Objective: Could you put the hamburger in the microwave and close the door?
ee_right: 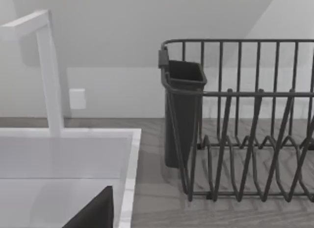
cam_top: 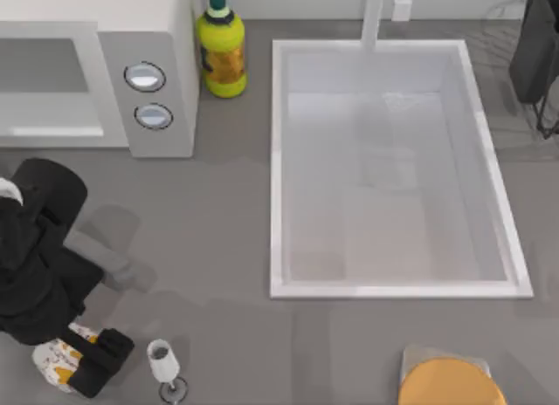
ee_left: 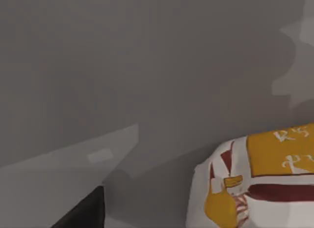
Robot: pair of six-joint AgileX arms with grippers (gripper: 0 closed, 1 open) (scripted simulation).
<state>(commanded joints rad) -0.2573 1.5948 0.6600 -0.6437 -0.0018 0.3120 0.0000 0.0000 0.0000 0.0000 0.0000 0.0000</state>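
The left arm (cam_top: 39,248) is built of matte black, rounded housings, with a broad domed black cap near its upper end and a small white patch at its edge. Its lower end is a blocky black left hand (cam_top: 87,363) with squared corners. In the left wrist view a dark, flat-sided black fingertip (ee_left: 83,213) shows as a plain wedge, without markings. The right wrist view shows a similar black wedge (ee_right: 95,213).
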